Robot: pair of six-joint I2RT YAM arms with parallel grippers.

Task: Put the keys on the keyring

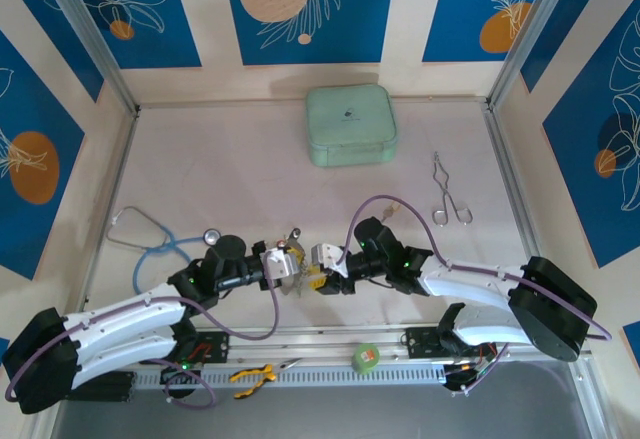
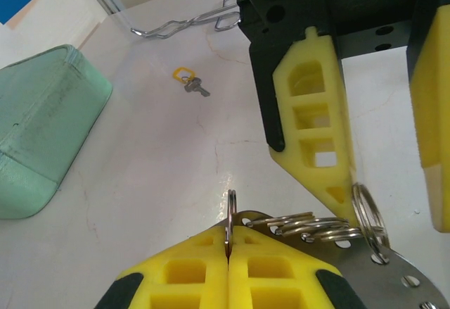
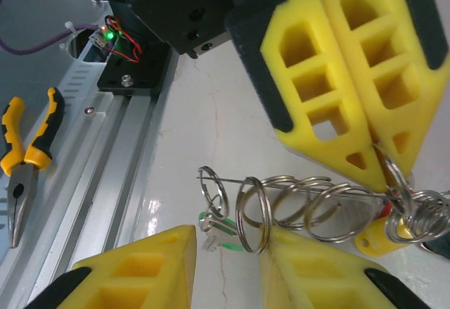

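Pinching one ring of the keyring [image 3: 302, 203] with fingers pressed together, the left gripper [image 2: 228, 235] seems to steady it while the right gripper [image 3: 228, 238] straddles the chain, fingers apart. The keyring, linked silvery split rings, stretches between both grippers. A yellow-headed key [image 2: 188, 78] lies apart on the table [image 2: 176, 182].

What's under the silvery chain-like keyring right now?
Below the silvery chain-like keyring, a green key tag and a yellow key tag show; rings and the right gripper's yellow fingers cover the rest of each.
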